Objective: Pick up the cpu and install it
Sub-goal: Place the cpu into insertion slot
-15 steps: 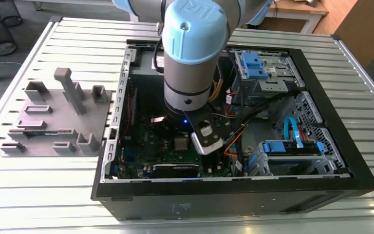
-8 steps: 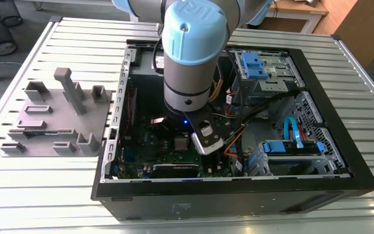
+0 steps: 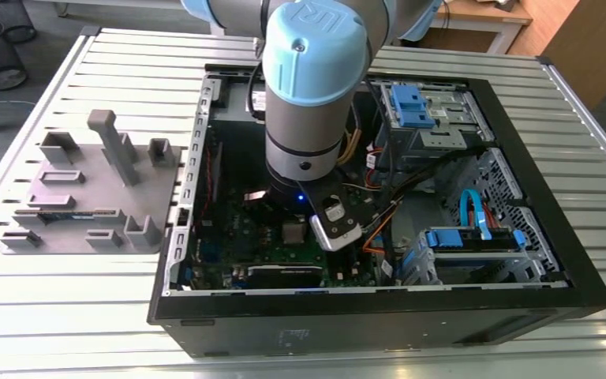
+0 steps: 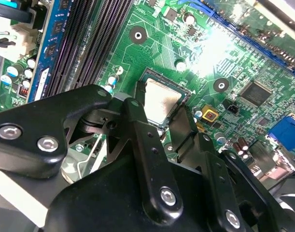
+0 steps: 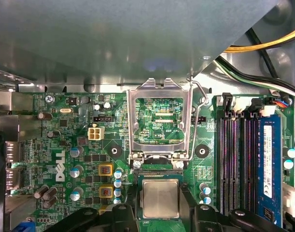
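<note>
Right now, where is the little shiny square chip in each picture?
Exterior view: too small to tell, near the arm on the green motherboard.
First wrist view: the cpu beside the open socket frame, near the memory slots.
Second wrist view: cpu mid-board, near the memory slots.
Shared landmark: the green motherboard.

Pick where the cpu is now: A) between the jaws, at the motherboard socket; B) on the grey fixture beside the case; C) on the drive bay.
A: in the first wrist view the cpu lies between the jaws of the gripper, beside the opened socket frame.
</note>
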